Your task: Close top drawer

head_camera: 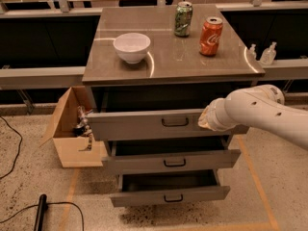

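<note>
The top drawer [144, 125] is a wide grey drawer under the counter, partly open, with a small dark handle [174, 122] at the centre of its front. Only a narrow strip of its dark inside shows. My gripper [204, 120] is at the end of the white arm [260, 110] that comes in from the right. It sits against the right part of the drawer front, right of the handle. The arm's wrist hides the fingers.
Two lower grey drawers [171, 162] [168, 192] stand partly open below. On the counter [120, 71] are a white bowl [131, 46], a green can [183, 19] and a red can [211, 30]. A cardboard box [67, 129] stands at the left, a cable [41, 211] on the floor.
</note>
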You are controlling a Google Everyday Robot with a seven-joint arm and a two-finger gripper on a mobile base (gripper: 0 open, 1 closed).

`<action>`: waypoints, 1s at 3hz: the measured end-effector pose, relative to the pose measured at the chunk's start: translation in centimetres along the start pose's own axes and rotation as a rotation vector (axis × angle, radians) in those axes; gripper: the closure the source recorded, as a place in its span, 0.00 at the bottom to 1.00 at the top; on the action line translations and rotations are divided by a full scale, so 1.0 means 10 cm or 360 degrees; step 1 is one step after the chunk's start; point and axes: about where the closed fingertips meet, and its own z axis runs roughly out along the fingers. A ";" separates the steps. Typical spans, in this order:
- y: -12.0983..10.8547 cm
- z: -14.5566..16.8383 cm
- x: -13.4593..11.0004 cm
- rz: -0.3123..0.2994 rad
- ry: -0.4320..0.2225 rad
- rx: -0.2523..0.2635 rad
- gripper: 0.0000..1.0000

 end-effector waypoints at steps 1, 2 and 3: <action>-0.15 0.07 -0.02 -0.0002 -0.0006 0.0025 1.00; -0.30 0.17 -0.06 0.0010 -0.0015 0.0046 1.00; -0.38 0.21 -0.07 0.0021 -0.0022 0.0052 1.00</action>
